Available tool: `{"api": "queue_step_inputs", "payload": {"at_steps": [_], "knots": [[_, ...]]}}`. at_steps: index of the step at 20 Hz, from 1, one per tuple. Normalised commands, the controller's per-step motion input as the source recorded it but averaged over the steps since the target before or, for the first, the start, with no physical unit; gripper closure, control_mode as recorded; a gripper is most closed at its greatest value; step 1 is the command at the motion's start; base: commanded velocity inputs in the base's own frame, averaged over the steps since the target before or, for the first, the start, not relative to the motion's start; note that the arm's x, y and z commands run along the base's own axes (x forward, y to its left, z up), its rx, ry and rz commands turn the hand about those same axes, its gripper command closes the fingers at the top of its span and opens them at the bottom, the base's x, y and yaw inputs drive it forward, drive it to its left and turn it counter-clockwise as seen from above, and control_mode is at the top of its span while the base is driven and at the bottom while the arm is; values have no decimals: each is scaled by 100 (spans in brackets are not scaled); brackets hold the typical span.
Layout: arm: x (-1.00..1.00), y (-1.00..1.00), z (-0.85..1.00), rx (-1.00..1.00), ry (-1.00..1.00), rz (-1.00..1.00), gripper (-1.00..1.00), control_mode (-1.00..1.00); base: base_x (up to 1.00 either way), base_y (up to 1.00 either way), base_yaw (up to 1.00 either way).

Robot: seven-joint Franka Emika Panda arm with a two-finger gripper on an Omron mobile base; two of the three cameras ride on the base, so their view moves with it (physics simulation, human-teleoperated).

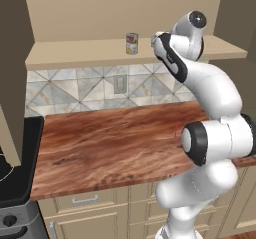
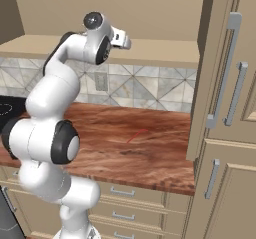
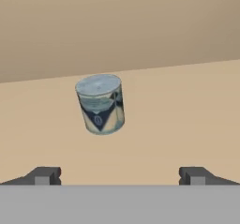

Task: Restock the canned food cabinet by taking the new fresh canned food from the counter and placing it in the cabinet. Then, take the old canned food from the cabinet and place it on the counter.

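Gripper (image 3: 120,175) stood wide apart and empty, both dark fingertips (image 3: 45,175) low in the hand view with bare shelf between them. Old canned food (image 3: 100,104) stood ahead of the fingers and a little toward the left one, upright on the shelf board of the cabinet (image 3: 187,115), well clear of both tips and short of the plain back wall. From the left base view the hand was raised to shelf height; new fresh canned food (image 1: 132,43) stood on the same shelf off to the hand's left, near but not touching. Counter (image 1: 110,143) lay well below the hand.

Judged handling: short rigid tin, likely light to moderate in weight, with a smooth glossy wall that could slip under a loose pinch; not fragile. Its squat form should resist tipping. Best hold judged to be across the round side wall at mid-height, fingers on opposite sides, after shifting slightly left to centre the can between them. Fresh can already shelved; swap-out step not yet done
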Motion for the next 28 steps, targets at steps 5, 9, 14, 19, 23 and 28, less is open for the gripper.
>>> {"api": "queue_step_inputs", "payload": {"at_steps": [5, 9, 14, 19, 23, 28], "knots": [[44, 3, 0, 0, 5, 0, -100, -100, 0, 0, 0], [39, 0, 0, 0, 2, 0, -100, -100, 0, 0, 0], [32, 4, -2, 0, 0, 0, -100, -100, 0, 0, 0], [24, 5, -16, 0, 0, 0, -100, -100, 0, 0, 0], [24, 6, -11, 0, 0, 0, -100, -100, 0, 0, 0], [27, 4, -2, 0, 0, 0, -100, -100, 0, 0, 0]]}}
